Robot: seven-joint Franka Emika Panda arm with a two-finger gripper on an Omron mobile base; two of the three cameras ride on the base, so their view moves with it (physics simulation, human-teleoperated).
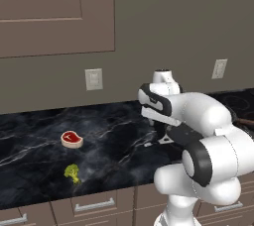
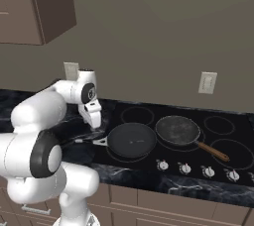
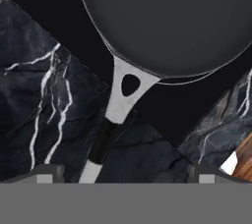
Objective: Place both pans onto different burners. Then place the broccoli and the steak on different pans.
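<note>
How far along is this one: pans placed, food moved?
Done: the black pan and the speckled pan each sit on a separate burner of the cooktop. In hand: nothing; the open hand hangs over the black pan's handle. Left: the steak and broccoli lie on the counter.

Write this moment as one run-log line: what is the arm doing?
gripper: open, above black pan's handle, holding nothing | black pan: on burner | speckled pan: on another burner | steak, broccoli: on counter
</note>
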